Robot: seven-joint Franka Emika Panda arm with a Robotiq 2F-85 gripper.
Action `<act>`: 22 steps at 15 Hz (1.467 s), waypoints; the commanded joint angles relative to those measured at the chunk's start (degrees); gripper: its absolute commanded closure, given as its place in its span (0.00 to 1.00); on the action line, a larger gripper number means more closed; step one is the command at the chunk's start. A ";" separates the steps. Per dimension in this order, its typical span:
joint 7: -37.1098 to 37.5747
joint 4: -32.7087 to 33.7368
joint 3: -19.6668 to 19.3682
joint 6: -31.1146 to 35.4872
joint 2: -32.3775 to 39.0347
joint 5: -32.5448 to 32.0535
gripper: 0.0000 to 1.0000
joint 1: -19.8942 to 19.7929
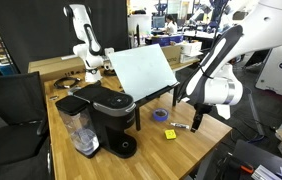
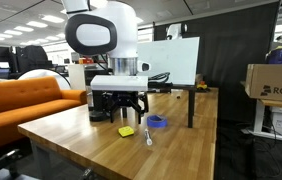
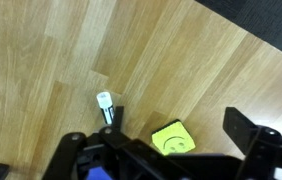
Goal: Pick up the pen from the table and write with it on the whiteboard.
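Though small, pale dark-ended pen (image 3: 105, 104)

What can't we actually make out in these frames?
- Pen: in the wrist view its dark end runs under the gripper body; too small to read in both exterior views.
- Whiteboard: any marks on it are washed out in both exterior views.
- Blue tape roll: in the wrist view it is mostly cut off by the bottom edge.
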 commanded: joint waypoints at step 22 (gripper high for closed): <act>-61.97 21.40 16.24 4.77 22.67 52.65 0.00 -17.69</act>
